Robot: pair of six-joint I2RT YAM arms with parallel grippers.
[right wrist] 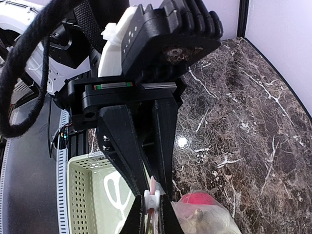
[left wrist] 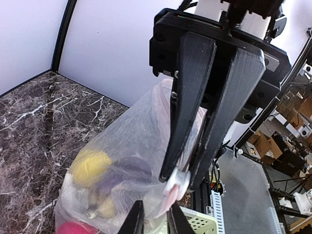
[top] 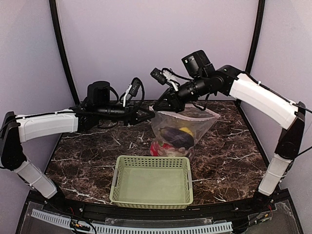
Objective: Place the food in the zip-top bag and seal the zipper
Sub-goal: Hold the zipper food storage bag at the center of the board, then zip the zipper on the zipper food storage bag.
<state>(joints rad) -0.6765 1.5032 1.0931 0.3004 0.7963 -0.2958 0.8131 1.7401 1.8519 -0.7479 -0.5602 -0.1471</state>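
Observation:
The clear zip-top bag (top: 183, 127) hangs above the table between my two grippers, with its bottom near the marble. Inside it are the purple eggplant (top: 176, 137), a yellow pepper (top: 185, 130) and red food (top: 157, 148). They also show in the left wrist view, yellow (left wrist: 90, 165) and purple (left wrist: 130, 170). My left gripper (top: 149, 115) (left wrist: 154, 208) is closing on the pinkish zip strip (left wrist: 171, 199) at the bag's left corner. My right gripper (top: 159, 107) (right wrist: 150, 197) faces it, shut on the white slider (right wrist: 152, 200) (left wrist: 178, 181) at that same end.
The pale green perforated basket (top: 151, 159) stands in front of the bag near the table's front edge, with nothing in it; it also shows in the right wrist view (right wrist: 85, 195). Dark marble table top (top: 87, 151) lies all round it. Curtain walls close the back and sides.

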